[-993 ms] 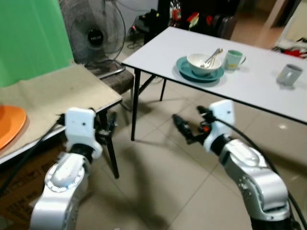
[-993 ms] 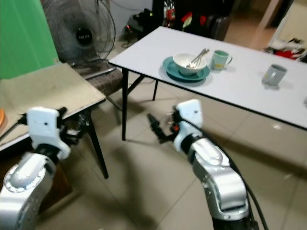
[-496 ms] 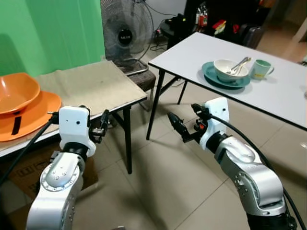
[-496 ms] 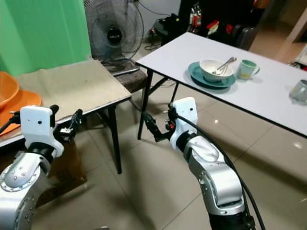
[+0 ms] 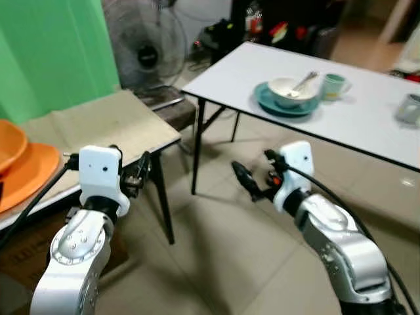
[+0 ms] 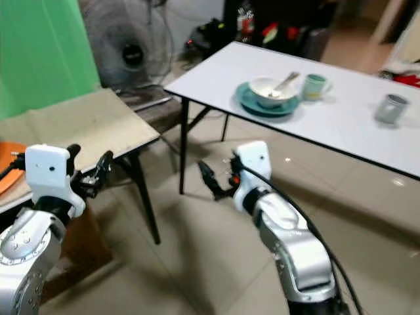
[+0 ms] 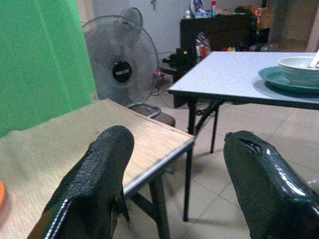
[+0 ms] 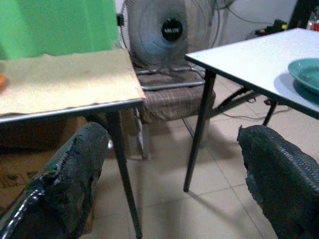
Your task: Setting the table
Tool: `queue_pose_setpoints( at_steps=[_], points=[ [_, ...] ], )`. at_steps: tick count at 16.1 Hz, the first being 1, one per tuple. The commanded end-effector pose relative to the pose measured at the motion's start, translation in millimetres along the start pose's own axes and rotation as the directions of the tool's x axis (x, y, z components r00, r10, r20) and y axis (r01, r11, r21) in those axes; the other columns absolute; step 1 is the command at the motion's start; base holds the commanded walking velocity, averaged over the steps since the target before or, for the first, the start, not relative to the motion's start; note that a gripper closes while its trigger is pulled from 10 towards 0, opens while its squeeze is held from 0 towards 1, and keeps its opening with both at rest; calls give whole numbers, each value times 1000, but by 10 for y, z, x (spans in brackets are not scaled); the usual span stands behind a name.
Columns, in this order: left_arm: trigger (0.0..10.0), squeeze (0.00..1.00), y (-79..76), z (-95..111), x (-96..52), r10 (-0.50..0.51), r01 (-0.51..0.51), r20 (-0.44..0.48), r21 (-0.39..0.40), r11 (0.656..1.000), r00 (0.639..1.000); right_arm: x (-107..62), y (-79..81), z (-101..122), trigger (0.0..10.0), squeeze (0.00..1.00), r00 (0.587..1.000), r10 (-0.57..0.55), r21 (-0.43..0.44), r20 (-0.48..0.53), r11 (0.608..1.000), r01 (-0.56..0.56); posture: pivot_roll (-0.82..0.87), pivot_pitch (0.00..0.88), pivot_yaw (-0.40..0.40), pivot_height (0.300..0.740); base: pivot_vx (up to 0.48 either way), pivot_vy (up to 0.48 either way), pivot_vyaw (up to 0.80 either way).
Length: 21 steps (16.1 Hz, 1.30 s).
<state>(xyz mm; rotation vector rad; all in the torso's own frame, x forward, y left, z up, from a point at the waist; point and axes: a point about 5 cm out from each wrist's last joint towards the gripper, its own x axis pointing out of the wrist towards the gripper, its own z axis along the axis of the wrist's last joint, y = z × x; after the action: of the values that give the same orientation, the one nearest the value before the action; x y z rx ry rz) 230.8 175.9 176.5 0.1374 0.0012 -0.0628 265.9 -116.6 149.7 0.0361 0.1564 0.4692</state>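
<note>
- White rectangular table (image 5: 367, 111) with black legs fills the upper right of the frame, carrying a teal plate (image 5: 285, 105) with a white bowl (image 5: 289, 88) on it, a metal spoon (image 5: 307, 80) resting in the bowl.
- Right gripper (image 5: 252, 186) hangs at mid-frame over the tiled floor, fingers spread wide, empty.
- Left gripper (image 5: 139, 174) sits at centre left beside the edge of the tan cloth-covered side table (image 5: 98, 128), fingers parted, empty.
- Pale green mug (image 5: 335, 84) stands just beside the plate; a grey mug (image 5: 410, 108) sits at the right edge.
- Orange plate (image 5: 26, 174) lies at far left.
- Grey pedestal fan (image 5: 147, 49) stands at upper left.
</note>
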Motion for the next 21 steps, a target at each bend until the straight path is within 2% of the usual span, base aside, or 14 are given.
queue_pose_setpoints(
  at_steps=[1, 6, 14, 17, 21],
  points=[
    [10000, 0, 40, 26, -17, 16, -16, 3, 13, 1000, 1000, 32, 9, 28, 10000, 0, 1000, -1, -8, 18, 1000, 1, 19, 0, -29, 740, 345, 0, 0],
    [10000, 0, 66, 18, -118, 39, -38, -16, 22, 999, 999, 78, -5, 21, 10000, 0, 999, 30, -21, 14, 999, -30, 37, 0, -35, 740, 359, 0, 800],
    [10000, 0, 89, 137, -68, 2, -2, 3, 66, 998, 1000, 65, 34, -57, 10000, 0, 998, 59, -8, -2, 998, -59, 40, 0, -8, 740, 367, 0, 800],
    [10000, 0, 86, 155, -52, -15, 15, 6, 78, 997, 1000, 99, 37, -19, 10000, 0, 998, 65, -17, 12, 998, -65, 37, 0, -3, 740, 366, 0, 800],
    [10000, 0, 83, 178, -50, -35, 34, 8, 100, 994, 999, 110, 1, 29, 10000, 0, 998, 59, 15, 36, 998, -59, 39, 0, 5, 740, 368, 0, 0]
  ],
)
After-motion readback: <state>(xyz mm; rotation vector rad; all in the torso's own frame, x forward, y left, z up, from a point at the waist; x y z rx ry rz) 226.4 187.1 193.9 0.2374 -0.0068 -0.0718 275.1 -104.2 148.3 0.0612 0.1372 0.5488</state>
